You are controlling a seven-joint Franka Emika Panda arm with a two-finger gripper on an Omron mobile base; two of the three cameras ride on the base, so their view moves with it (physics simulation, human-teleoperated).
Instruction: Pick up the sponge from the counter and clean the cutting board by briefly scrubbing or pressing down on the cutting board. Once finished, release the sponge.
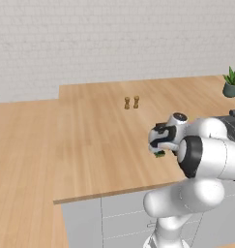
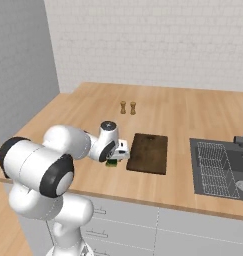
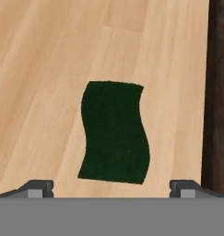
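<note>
The pincer [image 3: 111,186] hangs directly over the sponge [image 3: 114,132], with its fingers spread wide and nothing between them. In the hand view the two dark fingertips [image 3: 37,188] rise at the bottom corners, one on each side of the sponge and both well outside its edges. The sponge lies flat on the table [image 3: 44,69], just ahead of the fingertips along the line the camera looks down, and centred between them.

The sponge's long axis runs away from the pincer, roughly at right angles to the line joining the two fingertips. Its short width therefore faces the gap between them. That is the relation the coming move depends on: judged from this alignment, a straight descent followed by a closing of the fingers should catch the sponge across its narrow dimension with no turn of the wrist. The gap looks ample for that width.

The cutting board [image 3: 218,92] lies along one side of the sponge, near it but not touching, with a strip of bare table between them. In the right base view the pincer [image 2: 121,151] is low above the sponge [image 2: 111,163], and the cutting board [image 2: 149,152] lies just beyond it. In the left base view the pincer [image 1: 161,143] shows with a corner of the sponge [image 1: 159,154] beneath it.

The sponge is not yet lifted, so the pickup step remains.
</note>
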